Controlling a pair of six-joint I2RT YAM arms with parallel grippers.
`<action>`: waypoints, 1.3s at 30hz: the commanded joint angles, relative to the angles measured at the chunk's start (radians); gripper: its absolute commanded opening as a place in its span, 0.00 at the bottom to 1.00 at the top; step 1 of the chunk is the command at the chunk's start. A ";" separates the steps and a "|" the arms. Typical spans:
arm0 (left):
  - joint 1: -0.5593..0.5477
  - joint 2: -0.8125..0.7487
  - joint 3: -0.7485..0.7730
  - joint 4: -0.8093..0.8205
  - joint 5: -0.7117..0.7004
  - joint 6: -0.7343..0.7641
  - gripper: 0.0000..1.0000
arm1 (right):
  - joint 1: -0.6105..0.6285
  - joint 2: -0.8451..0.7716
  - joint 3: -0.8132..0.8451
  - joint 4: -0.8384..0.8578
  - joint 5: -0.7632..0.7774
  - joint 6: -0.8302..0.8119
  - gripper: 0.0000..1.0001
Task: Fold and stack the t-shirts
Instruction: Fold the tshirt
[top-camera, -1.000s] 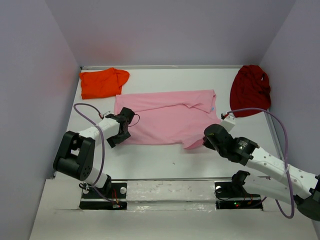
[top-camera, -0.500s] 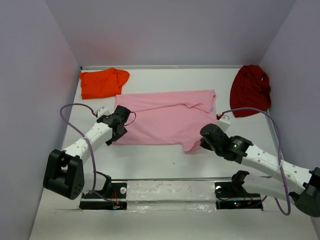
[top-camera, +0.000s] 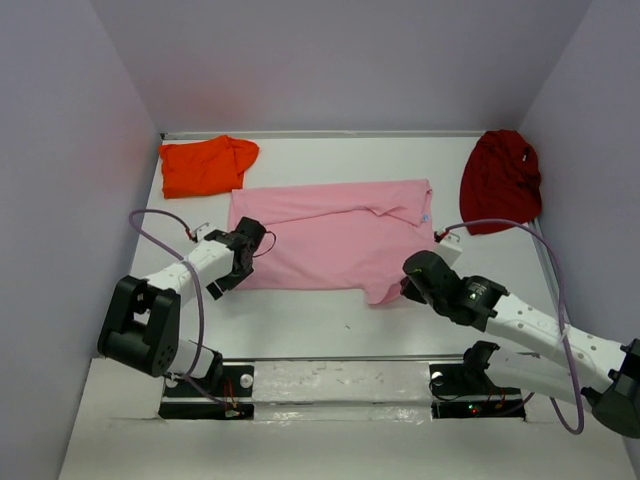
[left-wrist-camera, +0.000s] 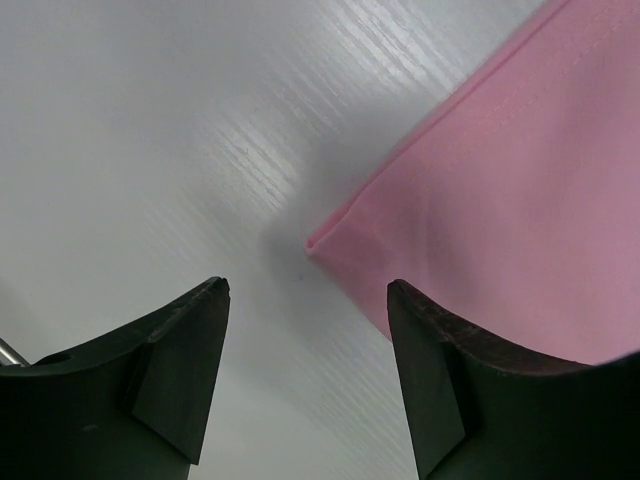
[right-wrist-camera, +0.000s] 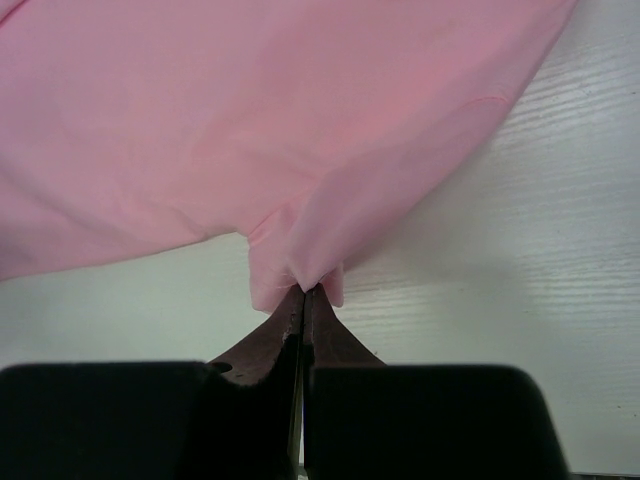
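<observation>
Seen from my remote station: the pink t-shirt lies spread across the middle of the bench, mostly flat, with its near right part hanging out in a loose flap toward the arms. The orange t-shirt sits bunched at the far left corner and the dark red t-shirt is heaped at the far right. Both are apart from the pink one, though the orange comes close to its far left corner.

My right pincer is clamped on that flap, its tips pressed together with a small tuck of pink cloth puckering out on either side. My left pincer stands with its jaws apart at the shirt's near left corner. The corner's point lies just beyond the gap, and one finger overlaps the pink edge. I cannot tell from the wrist view whether either finger is touching the cloth or the bench.

I judge this fabric light, limp and thin. It will sag and drape from any grip, so a single pinch will drag it into a rope and not carry it flat. It looks smooth on the bench, so I expect the cloth to slide rather than catch. The best holds, to my eye, are the two near corners. I would bite well in from the edge so that a doubled layer sits between the fingers, with both arms lifting together so that the near edge stays taut and the fold lands square.
</observation>
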 joint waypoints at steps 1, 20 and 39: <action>-0.004 0.024 -0.028 0.029 -0.057 -0.045 0.74 | 0.008 -0.040 -0.016 0.025 0.005 -0.008 0.00; 0.001 0.123 -0.076 0.150 0.001 -0.012 0.39 | 0.008 -0.097 0.007 -0.022 0.015 -0.016 0.00; 0.021 -0.022 -0.064 0.199 0.077 0.181 0.00 | 0.008 -0.090 0.036 -0.053 0.047 -0.048 0.00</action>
